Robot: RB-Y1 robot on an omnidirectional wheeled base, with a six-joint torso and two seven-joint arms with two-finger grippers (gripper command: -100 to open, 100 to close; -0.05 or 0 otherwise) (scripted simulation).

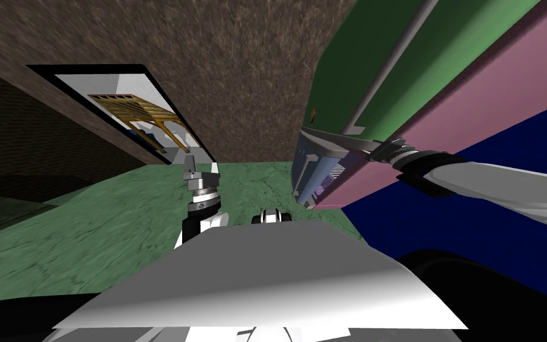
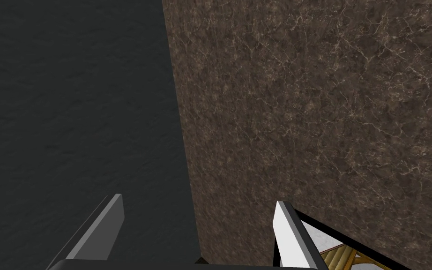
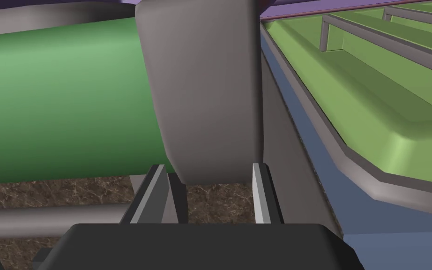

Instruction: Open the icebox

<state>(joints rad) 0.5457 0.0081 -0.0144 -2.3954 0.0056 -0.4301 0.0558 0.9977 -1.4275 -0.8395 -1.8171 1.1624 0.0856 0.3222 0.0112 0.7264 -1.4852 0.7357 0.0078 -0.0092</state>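
While reaching forward and to the right, holds the right gripper at the grey edge (image 3: 201, 93) of the icebox (image 1: 355, 71) door, fingers apart. Finds the door's grey edge right between the fingertips, with the green door front on one side of the hand. Shows the door slightly ajar, light green shelves (image 3: 374, 103) with grey rails lying just beside the edge on the other side. Holds the left gripper (image 2: 198, 200) low in front, well apart from the icebox, fingers spread wide.
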